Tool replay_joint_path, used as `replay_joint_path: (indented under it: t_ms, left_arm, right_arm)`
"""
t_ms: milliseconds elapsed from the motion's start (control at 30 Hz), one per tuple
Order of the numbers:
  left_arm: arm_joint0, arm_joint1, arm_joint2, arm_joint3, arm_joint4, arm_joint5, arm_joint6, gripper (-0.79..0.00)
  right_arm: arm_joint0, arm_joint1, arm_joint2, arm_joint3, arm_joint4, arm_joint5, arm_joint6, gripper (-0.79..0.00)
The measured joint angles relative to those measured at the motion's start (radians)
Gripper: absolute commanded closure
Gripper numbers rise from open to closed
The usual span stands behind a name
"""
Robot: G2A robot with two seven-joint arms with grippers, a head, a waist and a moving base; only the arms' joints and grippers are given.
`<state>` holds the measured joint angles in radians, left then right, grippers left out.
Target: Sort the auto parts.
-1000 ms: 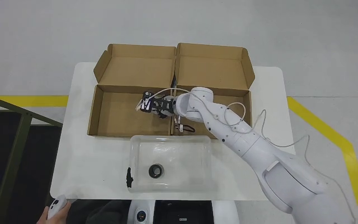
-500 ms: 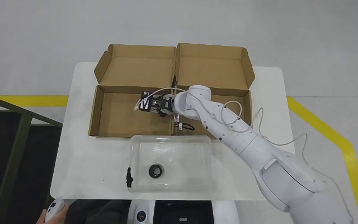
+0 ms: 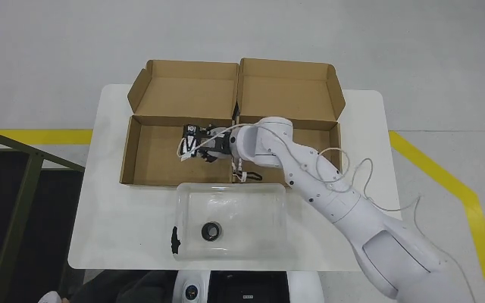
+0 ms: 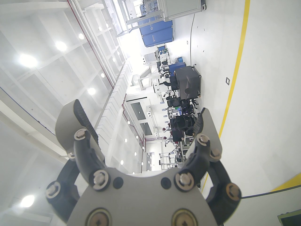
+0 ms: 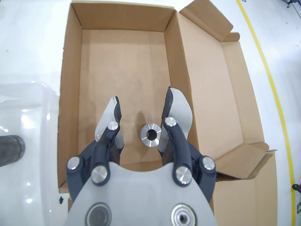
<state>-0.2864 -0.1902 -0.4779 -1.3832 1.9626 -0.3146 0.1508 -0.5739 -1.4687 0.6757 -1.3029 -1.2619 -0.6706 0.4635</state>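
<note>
While the right gripper [image 5: 143,101] hangs with jaws apart over the left cardboard box [image 5: 122,59], the metal ring [image 5: 151,135] lies on the box floor well below the jaws

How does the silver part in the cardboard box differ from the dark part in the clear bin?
The silver part is bright, polished metal; the dark part is dull dark grey. The silver part sits on the floor of the cardboard box, well below the open fingers of the right claw; the dark part sits in the clear bin, away from that claw. Both are round.
</note>
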Motion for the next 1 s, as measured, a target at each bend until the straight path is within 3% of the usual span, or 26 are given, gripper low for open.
replay_joint_path:
  t_ms: [300, 500, 1000]
  left_arm:
    - [0.000, 0.000, 0.000, 0.000, 0.000, 0.000, 0.000, -0.785]
    - [0.000, 0.000, 0.000, 0.000, 0.000, 0.000, 0.000, -0.785]
    - [0.000, 0.000, 0.000, 0.000, 0.000, 0.000, 0.000, -0.785]
  right_arm:
    - [-0.218, 0.069, 0.124, -0.306, -0.020, -0.068, 0.036, -0.363]
    - [-0.338, 0.097, 0.154, -0.438, -0.042, -0.111, 0.042, -0.379]
    - [-0.526, 0.145, 0.154, -0.545, -0.131, -0.228, 0.014, -0.385]
